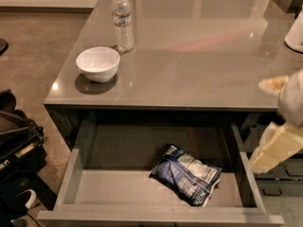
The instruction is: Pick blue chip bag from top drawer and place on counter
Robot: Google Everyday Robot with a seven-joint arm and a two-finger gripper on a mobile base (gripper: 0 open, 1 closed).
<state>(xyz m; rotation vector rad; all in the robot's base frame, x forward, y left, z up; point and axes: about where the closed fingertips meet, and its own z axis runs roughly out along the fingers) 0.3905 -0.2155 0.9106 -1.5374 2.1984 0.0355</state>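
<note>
The blue chip bag [187,179] lies at lower centre in the top drawer [118,188]; the pincer [259,126], spread wide and empty, hovers at right. We expect crinkled foil slipping, or the table [199,56] edge blocking descent.

The blue chip bag [185,174] is seen lying flat on the grey floor of the top drawer [118,188], right of centre and toward the front, its crinkled dark navy foil marked with white panels. The drawer is shown pulled wide open beneath the counter [199,56], whose glossy grey-brown surface is lit with reflections. The gripper [277,122] is pictured at the right edge, above the drawer's right side, apart from the bag.
</note>
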